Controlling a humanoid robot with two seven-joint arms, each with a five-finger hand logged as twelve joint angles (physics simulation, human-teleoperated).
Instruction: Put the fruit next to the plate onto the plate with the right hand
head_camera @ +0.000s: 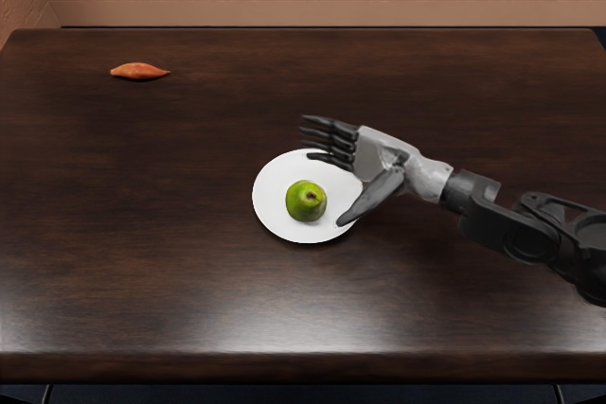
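A green apple [306, 201] sits on the white plate [273, 191] near the table's middle. My right hand [333, 172] hovers just right of the apple, over the plate's right rim. Its fingers [328, 137] are spread and straight, the thumb [362, 203] points down-left, and nothing is held. A small gap separates the hand from the apple. The right arm [530, 229] comes in from the right edge.
An orange sweet potato [139, 70] lies at the far left of the dark wooden table [189, 262]. A tan wall runs behind the table's back edge.
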